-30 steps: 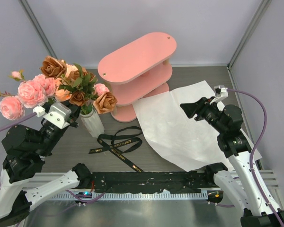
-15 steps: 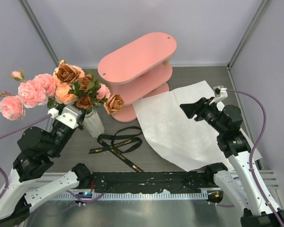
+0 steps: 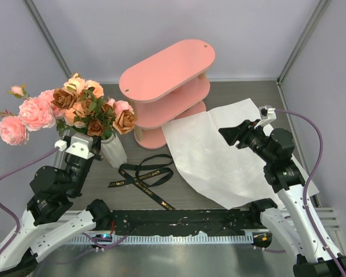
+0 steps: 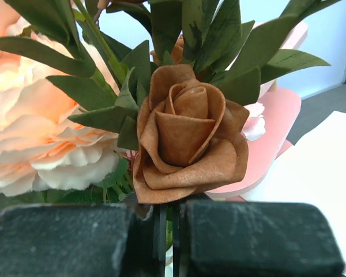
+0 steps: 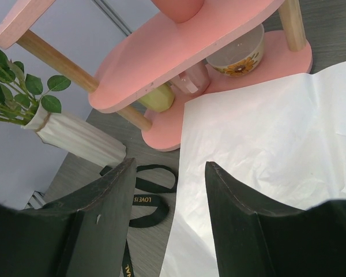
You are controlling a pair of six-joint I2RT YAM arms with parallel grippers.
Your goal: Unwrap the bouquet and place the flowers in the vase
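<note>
Top external shows the left jaws pressed together on the stems of the flowers (image 3: 75,109), with the blooms fanning above and to the left of them. Just right of those jaws is the vase (image 3: 113,153), green stems entering its mouth. Farther right on the desk (image 3: 242,92) lie a black ribbon (image 3: 141,176), the pink shelf (image 3: 167,69) behind it, then white paper (image 3: 219,156). The right jaws stand apart, empty, over the paper's middle, and the vase is well to their left.
</note>
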